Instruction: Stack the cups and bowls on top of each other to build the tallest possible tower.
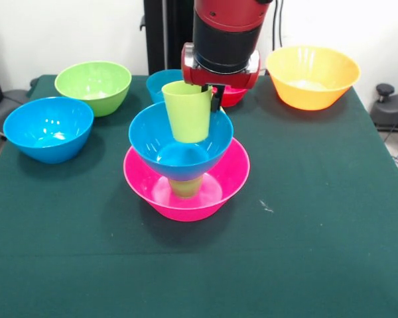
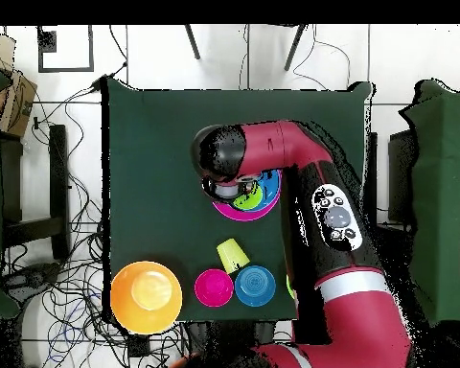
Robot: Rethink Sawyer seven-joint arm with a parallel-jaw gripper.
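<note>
A lime cup (image 1: 187, 110) is held clamped in the tool (image 1: 209, 99), directly below it, inside the blue bowl (image 1: 180, 140) of the tower (image 1: 186, 173) on the green table (image 1: 318, 218).

This looks like a robotics lab, not a home or a shop. A red and black robot arm (image 2: 325, 211) works over a table (image 1: 318, 218) draped in dark green cloth on a white floor, and loose black cables (image 2: 71, 287) trail thickly off the table's edges. A cardboard box (image 2: 13, 91) sits beyond one corner, and bright plastic bowls (image 1: 312, 76) and cups are the only tableware.
</note>
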